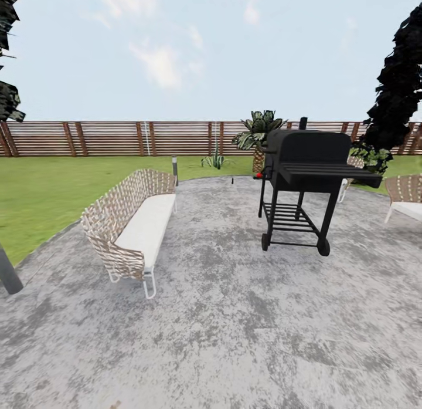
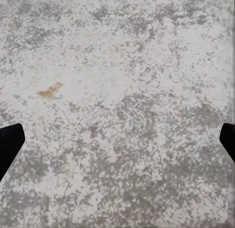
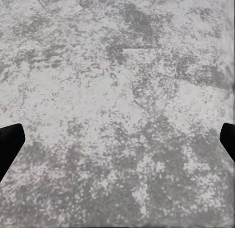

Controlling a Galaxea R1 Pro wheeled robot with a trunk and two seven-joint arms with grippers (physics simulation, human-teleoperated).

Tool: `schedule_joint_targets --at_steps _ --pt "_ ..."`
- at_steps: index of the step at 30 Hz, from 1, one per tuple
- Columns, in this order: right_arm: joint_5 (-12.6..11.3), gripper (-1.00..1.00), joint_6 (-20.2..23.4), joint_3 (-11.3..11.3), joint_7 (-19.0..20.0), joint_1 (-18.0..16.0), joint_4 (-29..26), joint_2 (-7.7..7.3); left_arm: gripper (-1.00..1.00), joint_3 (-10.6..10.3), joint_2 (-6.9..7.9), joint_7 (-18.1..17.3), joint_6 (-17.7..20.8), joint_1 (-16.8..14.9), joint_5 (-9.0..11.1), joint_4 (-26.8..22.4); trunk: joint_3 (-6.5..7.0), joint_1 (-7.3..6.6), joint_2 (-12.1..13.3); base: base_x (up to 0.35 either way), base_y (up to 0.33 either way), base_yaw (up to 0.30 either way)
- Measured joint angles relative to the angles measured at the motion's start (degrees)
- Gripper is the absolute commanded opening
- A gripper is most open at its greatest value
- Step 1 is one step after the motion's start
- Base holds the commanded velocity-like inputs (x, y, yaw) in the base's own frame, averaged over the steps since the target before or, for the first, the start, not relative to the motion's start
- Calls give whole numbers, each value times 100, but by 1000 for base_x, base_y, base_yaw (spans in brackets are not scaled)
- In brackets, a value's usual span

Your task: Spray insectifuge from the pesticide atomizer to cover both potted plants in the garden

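In the head view the garden's grey stone patio (image 1: 234, 315) spreads out before me, ringed by lawn (image 1: 41, 192) and a brown slat fence (image 1: 117, 138). One low potted plant (image 1: 215, 161) with pointed green leaves sits at the patio's far edge. A tiny dark upright object (image 1: 232, 179), too small to identify, stands on the stone near it and may be the pesticide atomizer. My left gripper (image 2: 117, 139) is open over bare stone, as is my right gripper (image 3: 117, 139). Nothing lies between the fingers of either.
A woven bench (image 1: 132, 224) with a white cushion stands at mid-left. A black wheeled grill (image 1: 308, 183) stands at mid-right, with a palm (image 1: 258, 133) behind it. Another woven chair (image 1: 405, 195) and a dark bush (image 1: 398, 86) are at the right; a grey post (image 1: 9, 274) is at the left.
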Motion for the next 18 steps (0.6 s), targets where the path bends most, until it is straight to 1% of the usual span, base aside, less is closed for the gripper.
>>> schedule_joint_targets --at_steps 1,4,7,18 --pt "0 100 -1 0 -1 0 0 1 100 0 1 -1 0 1 0 -2 0 0 0 0 0 -266" --pt "0 100 1 0 -1 0 0 3 100 1 1 1 0 -4 0 -4 -53 65 -119 0 0 -260" --pt "0 100 -5 0 -2 -1 1 3 100 2 5 3 0 -4 0 -5 -107 131 -239 0 0 -154" --pt "0 100 -7 9 0 -1 -6 12 100 1 2 -2 1 -4 -18 -1 -305 373 -681 0 0 -13"
